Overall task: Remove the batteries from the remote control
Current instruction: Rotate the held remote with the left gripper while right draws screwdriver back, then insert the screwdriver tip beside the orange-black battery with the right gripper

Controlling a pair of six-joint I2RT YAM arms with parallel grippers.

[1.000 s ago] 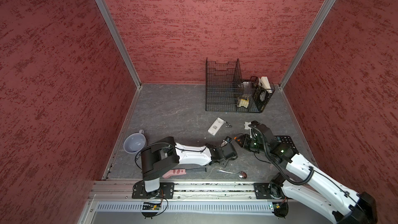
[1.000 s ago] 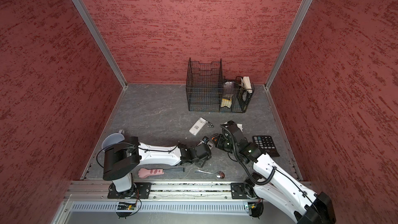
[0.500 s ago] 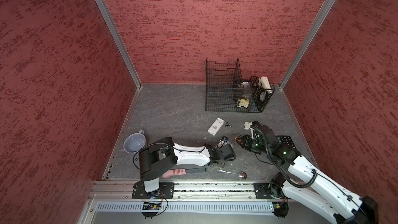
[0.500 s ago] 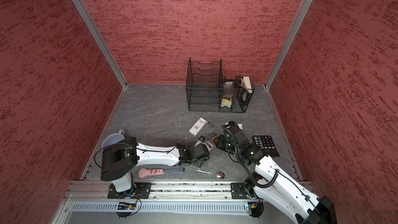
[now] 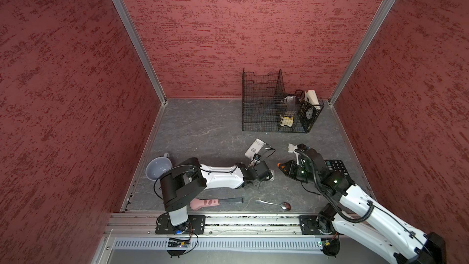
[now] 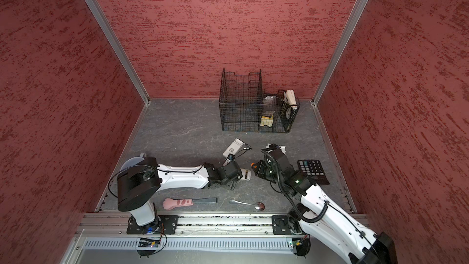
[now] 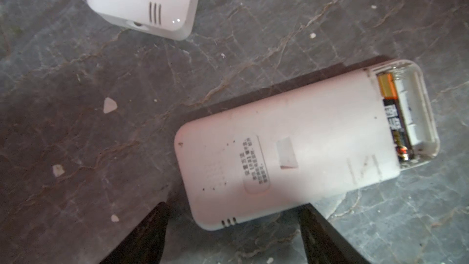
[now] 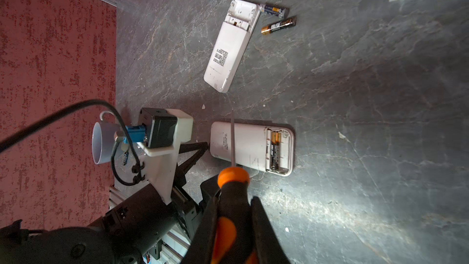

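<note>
- Your left gripper (image 7: 232,234) is standing open on the table — its two dark fingers (image 7: 142,237) are lying on either side of the near end of the remote control (image 7: 291,143), and they are not touching it, so it is holding nothing.
- This remote control is lying face down on the grey table (image 7: 76,123), with its battery compartment uncovered at the end far from the left gripper.
- In the left wrist view you are seeing one battery (image 7: 394,120) still sitting in that compartment, and the slot beside it is looking empty; in the right wrist view the compartment is showing dark batteries (image 8: 275,149), but how many I cannot tell.
- Your right gripper (image 8: 234,214) is closed on the orange-handled screwdriver (image 8: 232,191), gripping it by the handle.
- The thin shaft of the screwdriver is crossing over the back of the remote control in the right wrist view — if it is touching the plastic, I cannot tell.
- A second remote (image 8: 229,46) is lying farther back on the table, also with its compartment open and empty.
- Two loose batteries (image 8: 279,25) are lying on the table just beside the open end of the second remote.
- In both top views the two grippers are working near each other at the middle of the table, with the calculator (image 6: 313,172) to the right of them.
</note>
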